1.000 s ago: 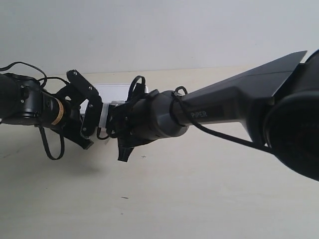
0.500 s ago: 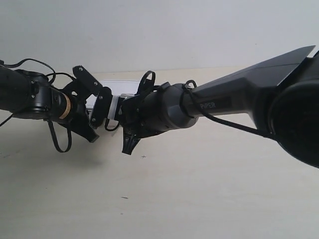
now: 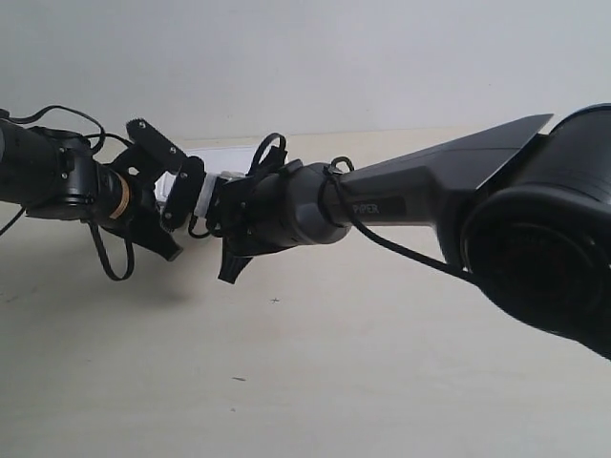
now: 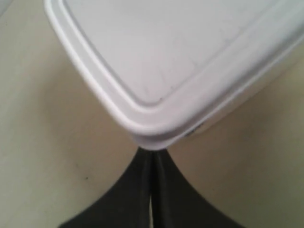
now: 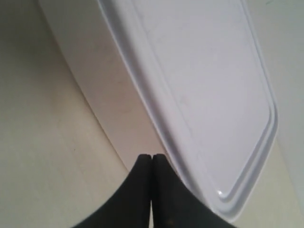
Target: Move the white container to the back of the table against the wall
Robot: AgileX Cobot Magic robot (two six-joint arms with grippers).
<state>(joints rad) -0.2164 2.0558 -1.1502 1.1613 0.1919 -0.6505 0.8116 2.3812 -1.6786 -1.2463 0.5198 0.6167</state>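
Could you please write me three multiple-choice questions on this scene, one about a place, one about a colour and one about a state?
1. Where on the container do the left gripper's fingers sit?
A) at a rounded corner
B) at the middle of a long side
C) inside it

2. What colour is the container?
A) blue
B) white
C) black

3. How do the right gripper's fingers stand?
A) spread wide
B) half open
C) closed together

Answers:
1 A: the left wrist view shows the tips right at the corner.
2 B: it is white in every view.
3 C: the right wrist view shows them side by side with only a thin seam between them.
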